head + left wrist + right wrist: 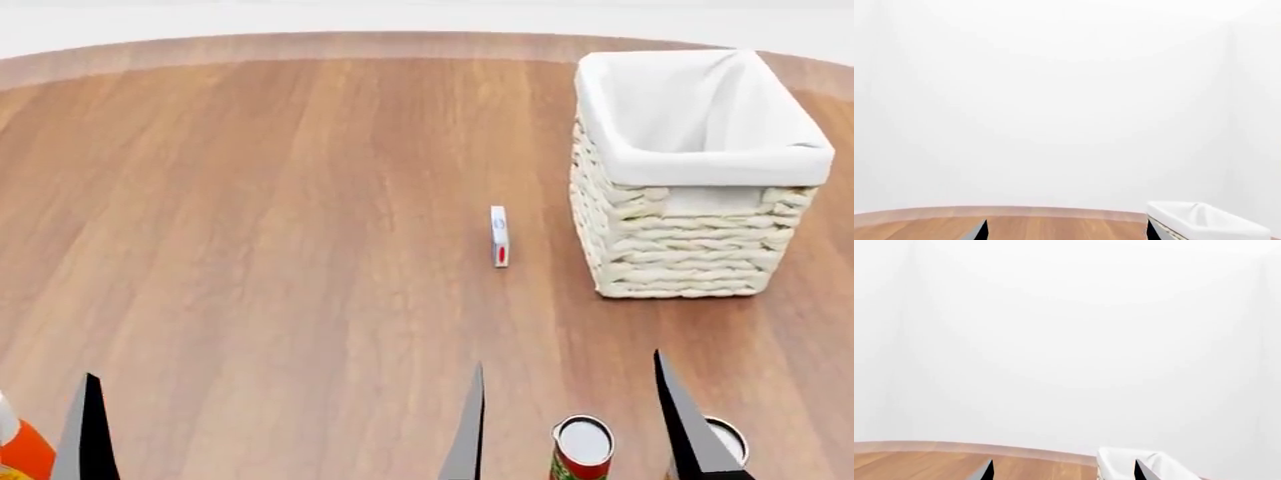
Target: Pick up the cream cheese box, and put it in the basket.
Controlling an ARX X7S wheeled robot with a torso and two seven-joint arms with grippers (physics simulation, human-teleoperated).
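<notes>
The cream cheese box (499, 236), small, thin and white with a red mark, stands on edge on the wooden surface, just left of the basket. The basket (681, 250) is cream wicker with a white cloth liner, at the far right; its liner also shows in the left wrist view (1204, 220) and the right wrist view (1121, 466). My right gripper (567, 360) is open and empty, well short of the box; its jaws stand wide apart in the right wrist view (1064, 471). My left gripper (1066, 231) is open and empty; the head view shows only one of its fingers (88, 430), at the bottom left.
A red-green can (582, 450) stands between my right gripper's fingers at the bottom edge. A second can (730, 438) is partly hidden behind the right finger. An orange-and-white object (14, 445) sits at the bottom left corner. The wooden surface (267, 200) ends in a curved far edge.
</notes>
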